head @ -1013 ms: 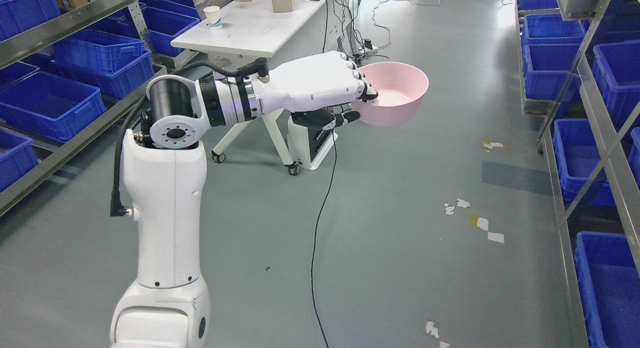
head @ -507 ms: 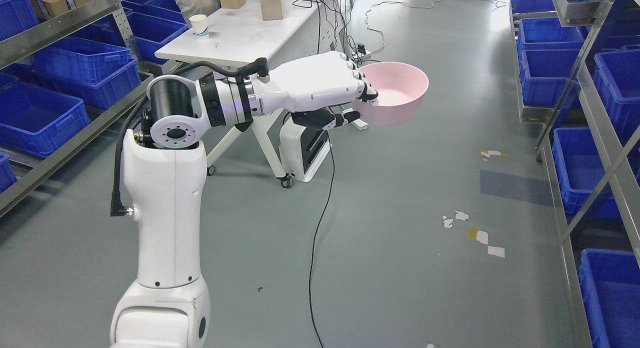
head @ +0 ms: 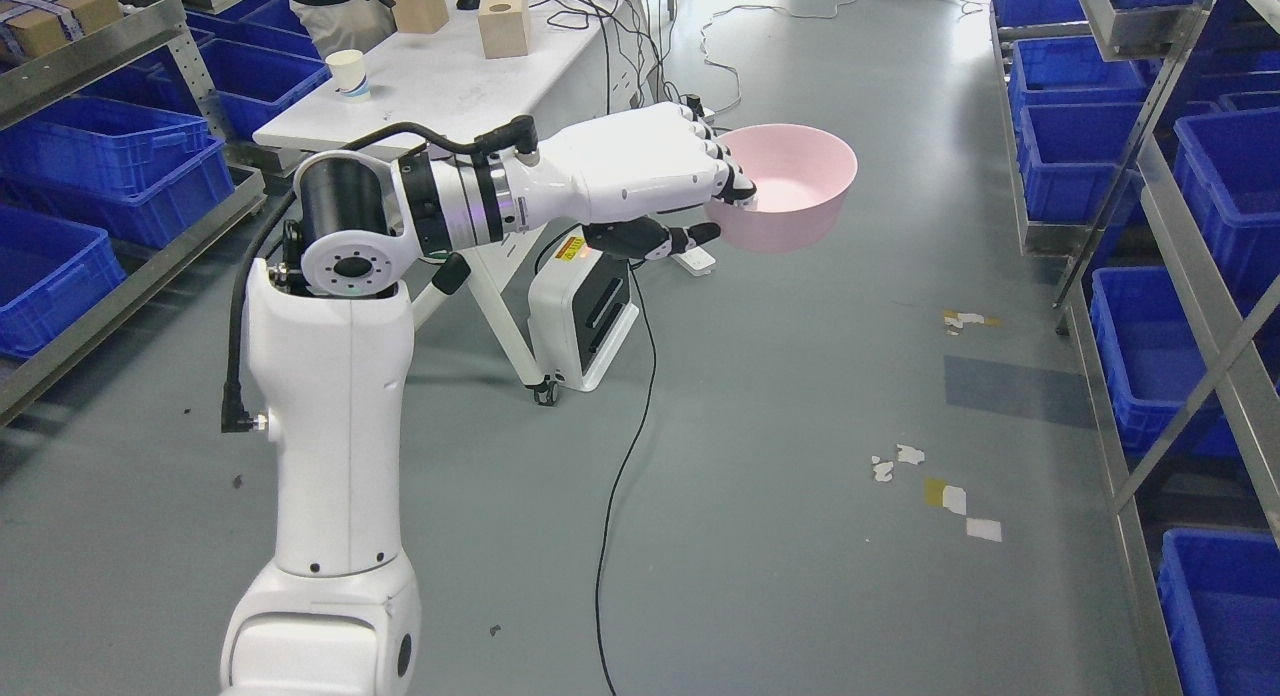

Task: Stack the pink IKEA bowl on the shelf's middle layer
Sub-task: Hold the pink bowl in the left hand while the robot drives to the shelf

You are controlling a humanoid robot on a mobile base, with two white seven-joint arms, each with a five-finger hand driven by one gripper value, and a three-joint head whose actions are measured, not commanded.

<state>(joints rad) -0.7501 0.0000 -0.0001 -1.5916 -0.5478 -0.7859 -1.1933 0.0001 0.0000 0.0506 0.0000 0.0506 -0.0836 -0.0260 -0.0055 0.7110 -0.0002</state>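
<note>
My left hand (head: 715,208) is held out at chest height over the aisle floor, shut on the near rim of a pink bowl (head: 795,191). The fingers hook over the rim into the bowl and the thumb presses the outer wall from below. The bowl is upright and looks empty. A metal shelf rack (head: 1190,226) with blue bins runs along the right side, well apart from the bowl. The right arm is out of view.
A white table (head: 440,81) on castors stands at the back left, carrying a paper cup (head: 348,74) and wooden blocks (head: 502,14). A white box unit (head: 585,316) sits beneath it. A black cable (head: 620,476) trails over the floor. Blue bins (head: 110,161) fill the left rack. A person stands behind the table.
The whole picture has shifted: table, floor marks and racks slid left and down, so the camera and base have moved. The hand and bowl keep their place in the view, grasp unchanged.
</note>
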